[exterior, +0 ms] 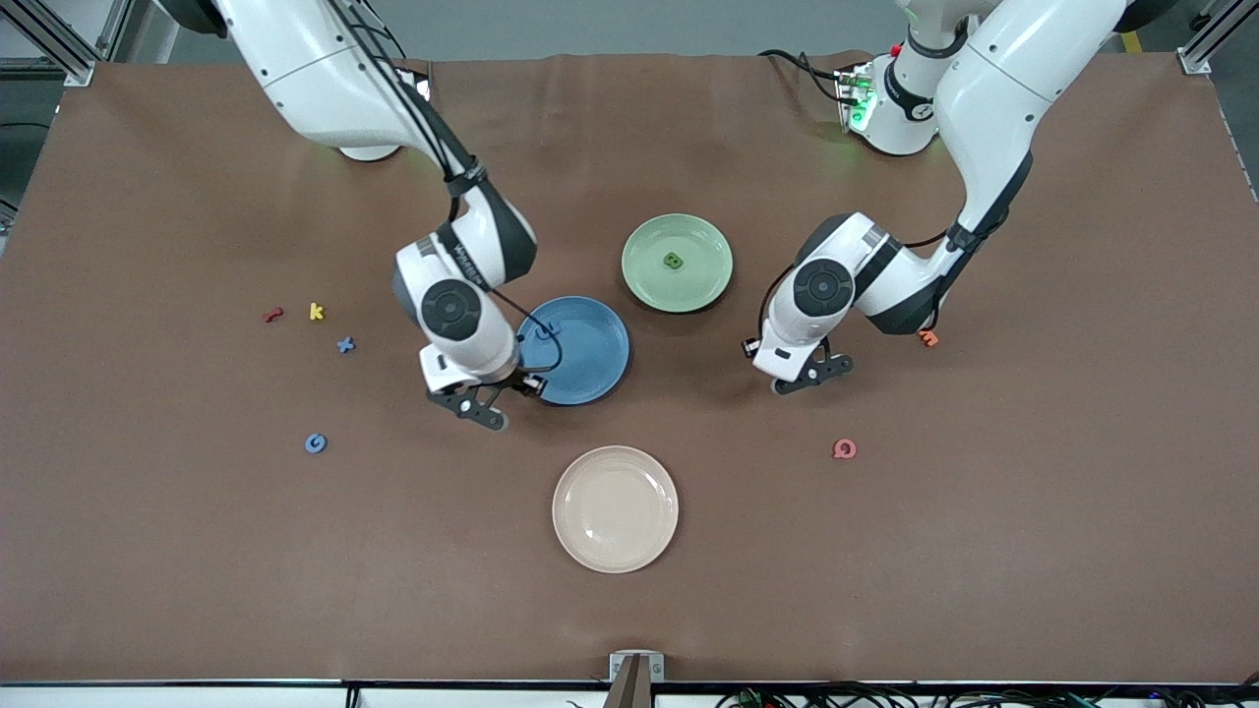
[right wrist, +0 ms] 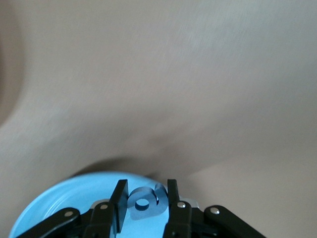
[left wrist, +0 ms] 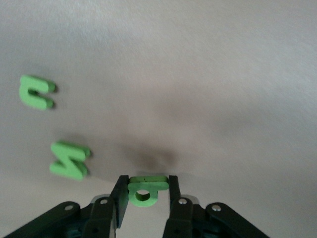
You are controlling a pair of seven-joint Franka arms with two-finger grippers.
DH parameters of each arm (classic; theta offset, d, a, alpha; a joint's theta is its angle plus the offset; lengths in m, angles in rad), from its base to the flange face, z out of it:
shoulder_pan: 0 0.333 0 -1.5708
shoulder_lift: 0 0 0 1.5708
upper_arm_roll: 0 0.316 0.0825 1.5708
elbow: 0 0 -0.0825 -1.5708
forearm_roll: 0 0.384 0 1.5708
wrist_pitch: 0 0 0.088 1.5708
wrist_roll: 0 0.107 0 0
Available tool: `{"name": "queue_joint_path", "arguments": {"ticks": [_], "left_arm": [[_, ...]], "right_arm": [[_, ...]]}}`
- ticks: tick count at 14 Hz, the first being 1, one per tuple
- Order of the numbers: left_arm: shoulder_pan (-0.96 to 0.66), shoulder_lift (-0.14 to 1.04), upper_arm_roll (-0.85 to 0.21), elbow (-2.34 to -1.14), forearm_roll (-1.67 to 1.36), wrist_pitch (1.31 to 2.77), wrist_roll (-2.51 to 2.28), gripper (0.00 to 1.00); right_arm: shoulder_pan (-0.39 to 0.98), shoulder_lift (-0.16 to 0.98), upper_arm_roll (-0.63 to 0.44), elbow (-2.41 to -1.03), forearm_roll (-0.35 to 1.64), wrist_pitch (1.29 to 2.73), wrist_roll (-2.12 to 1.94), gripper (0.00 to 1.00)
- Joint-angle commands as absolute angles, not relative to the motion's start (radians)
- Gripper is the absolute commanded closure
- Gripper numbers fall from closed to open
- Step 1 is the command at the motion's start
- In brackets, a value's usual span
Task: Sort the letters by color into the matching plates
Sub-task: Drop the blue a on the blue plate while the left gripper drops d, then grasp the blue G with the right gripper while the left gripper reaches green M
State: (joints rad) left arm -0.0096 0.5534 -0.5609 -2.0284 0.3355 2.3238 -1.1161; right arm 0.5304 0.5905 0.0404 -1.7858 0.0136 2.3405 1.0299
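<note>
The right gripper (right wrist: 143, 201) hangs over the blue plate's (exterior: 590, 349) rim, its 2 fingers clamped on a blue letter (right wrist: 145, 201) whose long axis spans the gap between them. The left gripper (left wrist: 144, 191) sits low over bare table, pinching a green letter (left wrist: 145, 189) crosswise, 2 more green letters (left wrist: 69, 159) lying beside it.

Brown table (exterior: 1033, 551) (aluminium frame rails (exterior: 59, 44))

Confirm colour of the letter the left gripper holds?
Green; the letter sits between the left gripper fingers, clearest in the left wrist view.
</note>
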Motion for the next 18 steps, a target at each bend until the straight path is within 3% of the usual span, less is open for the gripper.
{"name": "queue_joint_path", "arguments": {"ticks": [1, 2, 3, 7, 10, 18], "left_arm": [[-0.011, 0.48, -0.624, -2.037, 0.306, 2.254, -1.175, 0.79], [-0.011, 0.471, -0.647, -2.039, 0.286, 2.238, -1.186, 0.79], [-0.011, 0.471, -0.672, -2.04, 0.276, 2.224, -1.204, 0.79], [-0.057, 0.495, -0.724, -2.04, 0.275, 2.22, -1.314, 0.79], [-0.103, 0.52, -0.724, -2.048, 0.275, 2.221, -1.351, 0.79], [-0.127, 0.552, -0.726, -2.083, 0.275, 2.269, -1.361, 0.78]], "right_arm": [[0.581, 0.58, 0.031, -1.784, 0.02, 2.327, 1.135, 0.91], [0.594, 0.577, 0.031, -1.784, 0.02, 2.324, 1.152, 0.51], [0.595, 0.575, 0.031, -1.784, 0.02, 2.322, 1.158, 0.01], [0.569, 0.531, 0.017, -1.784, 0.011, 2.257, 1.025, 0.0], [0.448, 0.496, 0.009, -1.786, 0.003, 2.175, 0.788, 0.0], [0.135, 0.511, 0.002, -1.792, -0.02, 2.301, 0.238, 0.03]]}}
